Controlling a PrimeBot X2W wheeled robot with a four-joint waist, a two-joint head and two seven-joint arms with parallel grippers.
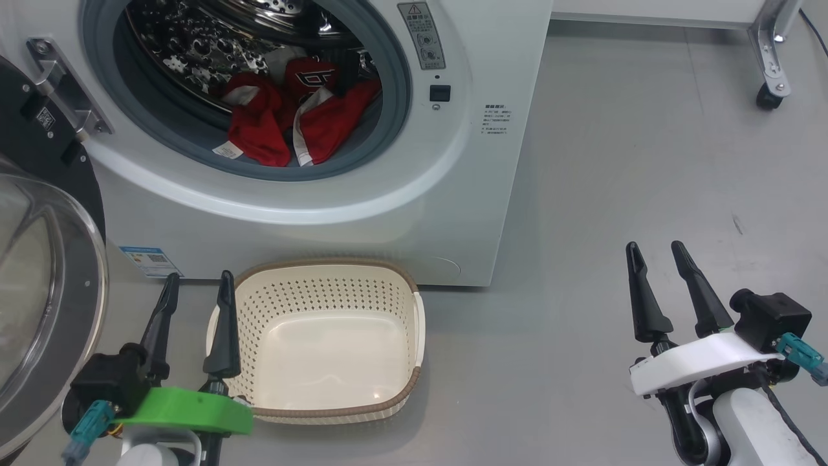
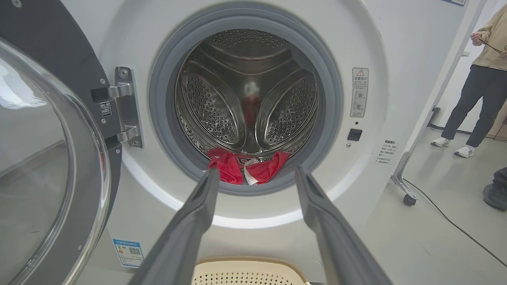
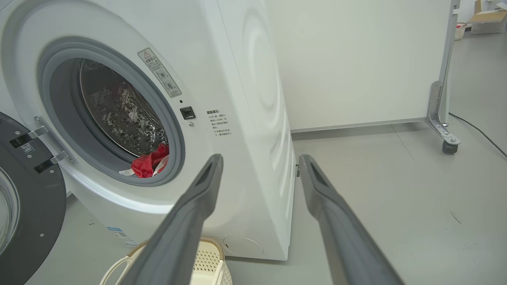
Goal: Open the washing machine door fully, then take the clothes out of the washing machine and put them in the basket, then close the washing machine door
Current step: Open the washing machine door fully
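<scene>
- Smooth grey floor point(image 1: 614, 162); a castored white panel point(image 1: 768, 58) stands at the far right.
- Washing machine door point(image 1: 45, 272) is swung wide at the left.
- Left claw point(image 1: 200, 277) is spread and empty, just beside the basket point(image 1: 323, 278), whose mouth faces up and whose long side runs crosswise.
- Red clothes point(image 1: 291, 123) are heaped at the washing machine point(image 1: 453, 194) drum's lip, beyond it.
- Right claw point(image 1: 655, 246) is spread and empty, well apart.

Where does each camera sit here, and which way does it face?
Head view: on the head, looking down at washing machine, basket, left pincer and right pincer, both open.
Left wrist view: left arm, facing straight into the machine at the clothes; own fingers show.
Right wrist view: right arm, facing the machine's front at a slant; own fingers show.
Shared: all three show the clothes.
</scene>
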